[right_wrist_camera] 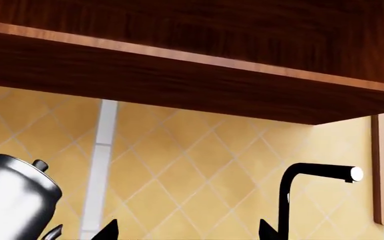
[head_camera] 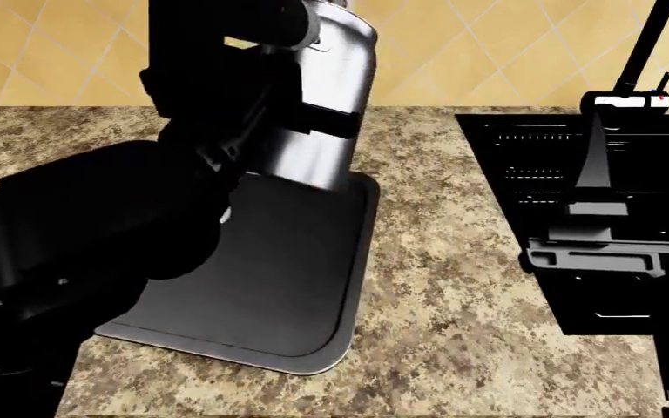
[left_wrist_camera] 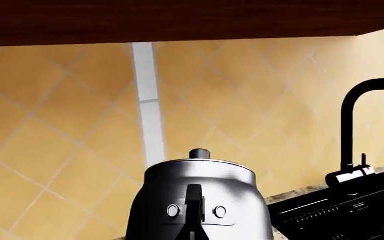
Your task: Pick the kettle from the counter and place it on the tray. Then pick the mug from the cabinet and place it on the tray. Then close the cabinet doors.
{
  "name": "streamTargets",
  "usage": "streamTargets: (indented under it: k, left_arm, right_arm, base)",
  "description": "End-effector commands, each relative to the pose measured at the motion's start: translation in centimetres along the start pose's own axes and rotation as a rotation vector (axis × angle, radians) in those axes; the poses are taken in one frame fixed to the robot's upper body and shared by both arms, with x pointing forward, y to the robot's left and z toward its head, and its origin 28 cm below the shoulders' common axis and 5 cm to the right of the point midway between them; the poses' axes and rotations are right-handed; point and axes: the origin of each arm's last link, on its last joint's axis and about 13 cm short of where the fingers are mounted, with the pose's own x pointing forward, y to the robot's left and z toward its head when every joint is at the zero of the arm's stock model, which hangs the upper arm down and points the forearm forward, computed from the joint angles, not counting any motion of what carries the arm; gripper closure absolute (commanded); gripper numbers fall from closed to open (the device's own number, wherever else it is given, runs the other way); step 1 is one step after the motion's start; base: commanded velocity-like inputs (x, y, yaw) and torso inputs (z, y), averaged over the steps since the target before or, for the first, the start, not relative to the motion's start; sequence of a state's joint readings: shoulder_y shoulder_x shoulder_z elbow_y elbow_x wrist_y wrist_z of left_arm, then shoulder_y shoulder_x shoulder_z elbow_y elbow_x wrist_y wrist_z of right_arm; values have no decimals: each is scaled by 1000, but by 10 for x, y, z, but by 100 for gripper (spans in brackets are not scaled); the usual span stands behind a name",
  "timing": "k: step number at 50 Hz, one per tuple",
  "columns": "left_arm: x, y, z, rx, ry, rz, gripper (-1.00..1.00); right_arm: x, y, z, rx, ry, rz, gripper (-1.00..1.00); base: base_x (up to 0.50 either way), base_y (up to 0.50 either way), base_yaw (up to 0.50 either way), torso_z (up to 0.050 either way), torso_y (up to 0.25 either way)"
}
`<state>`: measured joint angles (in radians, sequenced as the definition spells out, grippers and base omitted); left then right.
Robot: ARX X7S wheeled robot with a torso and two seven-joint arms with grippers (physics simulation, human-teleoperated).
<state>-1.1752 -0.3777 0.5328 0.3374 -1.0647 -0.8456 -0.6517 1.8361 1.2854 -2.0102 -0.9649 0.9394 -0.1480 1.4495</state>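
— Kettle (left_wrist_camera: 199, 200) first, from the left wrist camera: where is it?
— Close in front of that camera, upright, its lid knob on top, against the yellow tiled wall (left_wrist_camera: 58, 125). A black faucet (left_wrist_camera: 355, 125) stands beside it over the black sink (left_wrist_camera: 339, 212). The left fingers are closed together in front of the kettle.

— And from the head camera?
— The kettle (head_camera: 317, 113) is tilted over the far end of the tray (head_camera: 300, 279), which lies flat on the speckled desk (head_camera: 451, 296). The left arm (head_camera: 114, 218) covers the kettle's near side, so I cannot tell whether its fingers pinch it, or whether its base touches the tray. The right arm (head_camera: 608, 244) reaches over the sink, beside the tray.

— Right wrist camera?
— The kettle (right_wrist_camera: 12, 200) shows at the edge, under a dark wood cabinet (right_wrist_camera: 178, 65). Two black tips of the right fingers (right_wrist_camera: 108, 231) stand spread, holding nothing.
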Motion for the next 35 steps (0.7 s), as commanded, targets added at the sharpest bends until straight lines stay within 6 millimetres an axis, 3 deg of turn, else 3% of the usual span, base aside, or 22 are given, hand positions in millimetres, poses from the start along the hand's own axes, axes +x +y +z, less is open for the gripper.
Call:
streamTargets:
  k: [1,13,21,35]
  left_arm:
    - [7,21,-18,22,26,76,100]
    - [16,17,-60,17,127,54,100]
    - [14,16,-67,12,143,44,100]
    - [-13,23,-73,-13,130,58,100]
  right_arm:
    - [3,3,-2,2,6,8,-100]
    - [4,5,-6,1,17,15,-100]
    - [4,5,-7,2,21,15,-100]
    - [4,7,-9,1,23,20,-100]
  base:
    - [0,0,0,0,0]
    - [0,0,0,0,1]
    - [0,0,0,0,0]
    - [0,0,0,1,1]
